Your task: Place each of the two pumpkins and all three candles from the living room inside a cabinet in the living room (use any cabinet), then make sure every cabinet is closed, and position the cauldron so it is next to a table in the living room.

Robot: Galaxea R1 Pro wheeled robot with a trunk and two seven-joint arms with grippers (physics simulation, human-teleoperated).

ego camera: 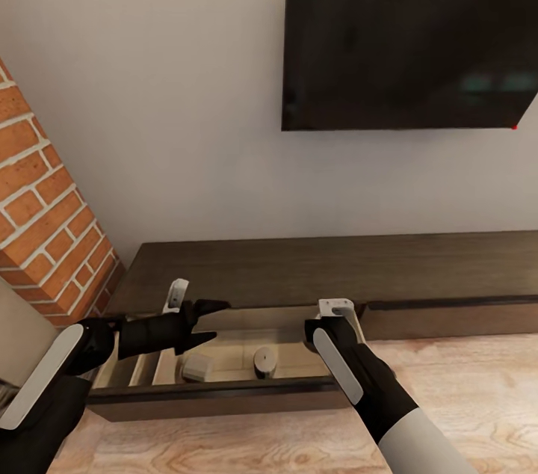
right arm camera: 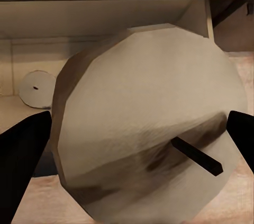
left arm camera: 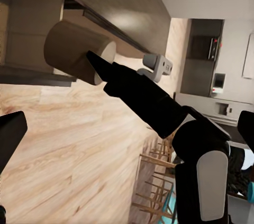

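Holding candle over open cabinet (ego camera: 299, 268) drawer.
Right tool (right arm camera: 132, 144) clamps a candle (right arm camera: 148, 128); left tool (ego camera: 213, 321) spread wide, empty.

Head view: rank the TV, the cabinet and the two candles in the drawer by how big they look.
1. Cabinet
2. TV, close behind
3. The two candles look alike; I won't rank them.

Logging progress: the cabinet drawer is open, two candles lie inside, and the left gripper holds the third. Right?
No: the right gripper holds the third candle, as the right wrist view shows; the left gripper is open, empty. The drawer is open with two candles inside.
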